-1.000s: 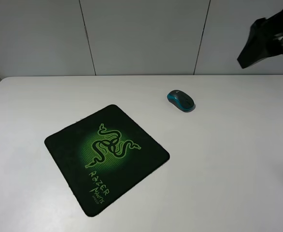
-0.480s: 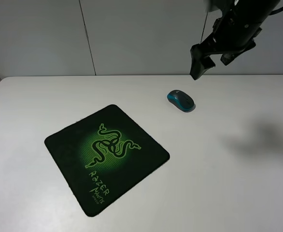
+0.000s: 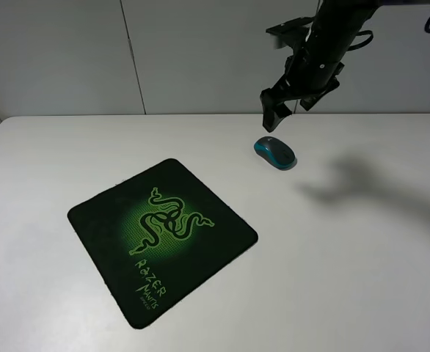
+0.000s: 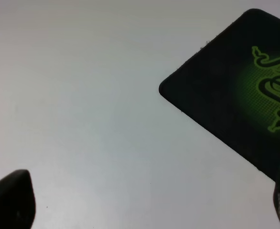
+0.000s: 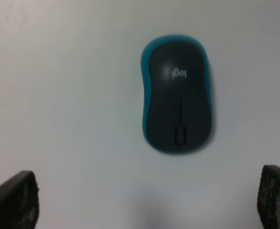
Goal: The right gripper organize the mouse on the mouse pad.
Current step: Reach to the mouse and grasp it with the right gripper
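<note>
The mouse (image 3: 274, 152), dark grey with teal sides, lies on the white table to the right of and beyond the mouse pad (image 3: 162, 238). The pad is a black square with a green snake logo. My right gripper (image 3: 271, 117) hangs in the air just above and slightly behind the mouse, open and empty. In the right wrist view the mouse (image 5: 177, 93) lies ahead of the two spread fingertips (image 5: 13, 200). My left gripper (image 4: 145, 205) shows only its fingertips, wide apart, above bare table beside the pad's corner (image 4: 235, 90).
The white table (image 3: 347, 257) runs to a grey panelled wall behind. The right arm casts a shadow (image 3: 362, 183) on the table right of the mouse.
My right arm has swung in from the upper right edge, moving left and down until its gripper hangs just above the mouse. The mouse and pad have not moved.
</note>
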Robot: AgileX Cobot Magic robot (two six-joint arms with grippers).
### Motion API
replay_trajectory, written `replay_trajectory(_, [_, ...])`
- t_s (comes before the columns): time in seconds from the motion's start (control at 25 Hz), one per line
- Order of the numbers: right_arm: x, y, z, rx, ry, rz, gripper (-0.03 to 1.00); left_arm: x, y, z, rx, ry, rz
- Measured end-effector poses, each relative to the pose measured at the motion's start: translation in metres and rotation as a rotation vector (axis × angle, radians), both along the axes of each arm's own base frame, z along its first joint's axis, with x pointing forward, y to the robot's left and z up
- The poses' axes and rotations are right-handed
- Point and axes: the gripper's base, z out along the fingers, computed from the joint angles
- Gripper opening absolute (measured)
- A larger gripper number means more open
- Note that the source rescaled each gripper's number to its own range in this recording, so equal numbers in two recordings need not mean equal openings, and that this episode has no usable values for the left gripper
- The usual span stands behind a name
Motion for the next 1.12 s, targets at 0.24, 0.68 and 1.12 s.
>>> replay_trajectory(0.24, [0.022, 0.007, -0.019, 0.0, 0.026, 0.02, 1.0, 0.0, 0.0, 0.0, 0.0, 0.0, 0.0])
replay_trajectory(0.68, [0.049, -0.012, -0.062, 0.005, 0.102, -0.026, 1.0, 0.0, 0.0, 0.0, 0.0, 0.0, 0.0])
replay_trajectory(1.12, [0.058, -0.015, -0.082, 0.02, 0.093, -0.017, 1.0, 0.0, 0.0, 0.0, 0.0, 0.0, 0.0])
